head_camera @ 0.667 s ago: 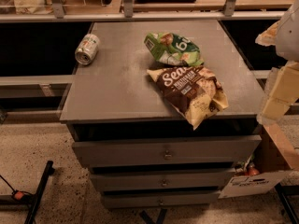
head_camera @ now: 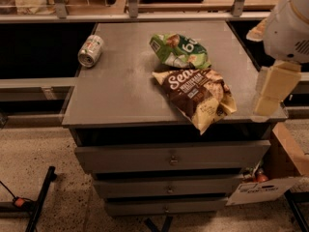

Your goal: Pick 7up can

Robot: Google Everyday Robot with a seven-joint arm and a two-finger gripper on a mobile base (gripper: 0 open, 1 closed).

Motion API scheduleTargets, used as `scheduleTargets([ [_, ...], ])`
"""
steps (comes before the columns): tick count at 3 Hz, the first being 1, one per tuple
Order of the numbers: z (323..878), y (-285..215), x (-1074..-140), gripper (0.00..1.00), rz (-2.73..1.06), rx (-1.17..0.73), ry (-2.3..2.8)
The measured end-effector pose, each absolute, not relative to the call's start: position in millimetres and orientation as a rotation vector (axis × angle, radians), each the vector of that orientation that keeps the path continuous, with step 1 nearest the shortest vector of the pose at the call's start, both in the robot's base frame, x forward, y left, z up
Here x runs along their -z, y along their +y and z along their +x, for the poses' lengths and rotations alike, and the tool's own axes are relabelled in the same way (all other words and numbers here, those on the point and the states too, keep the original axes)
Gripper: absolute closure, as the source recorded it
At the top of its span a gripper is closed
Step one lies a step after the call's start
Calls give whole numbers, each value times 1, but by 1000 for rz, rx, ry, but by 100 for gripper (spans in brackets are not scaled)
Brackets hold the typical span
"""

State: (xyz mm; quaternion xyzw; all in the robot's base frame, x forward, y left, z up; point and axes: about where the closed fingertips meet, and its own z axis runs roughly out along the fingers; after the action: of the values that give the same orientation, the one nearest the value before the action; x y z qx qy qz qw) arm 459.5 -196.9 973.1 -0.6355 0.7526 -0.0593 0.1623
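7up can (head_camera: 91, 50) lies left on cabinet (head_camera: 120, 93), gripper (head_camera: 268, 96) at right.

**Cropped and covered**

The gripper (head_camera: 270, 93) hangs at the right edge and hides part of the cabinet top's (head_camera: 116, 95) right side. Its arm (head_camera: 292, 23) is cropped. The brown bag (head_camera: 198, 93) covers the green bag's (head_camera: 178, 50) lower edge. The can's (head_camera: 91, 50) print is too small to read.

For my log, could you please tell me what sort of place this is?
Probably a lab or office: a grey drawer cabinet stands on speckled flooring, a cardboard box beside it. On top lie the 7up can, a green snack bag and a brown snack bag; the claw hangs by its right edge.
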Motion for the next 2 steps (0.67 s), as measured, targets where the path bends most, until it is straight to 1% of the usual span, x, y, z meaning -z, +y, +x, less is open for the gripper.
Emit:
scheduleTargets([
  [1, 498, -169, -979, 0, -1939, 261, 1998],
  [2, 542, -130, -998, 0, -2048, 392, 1803],
])
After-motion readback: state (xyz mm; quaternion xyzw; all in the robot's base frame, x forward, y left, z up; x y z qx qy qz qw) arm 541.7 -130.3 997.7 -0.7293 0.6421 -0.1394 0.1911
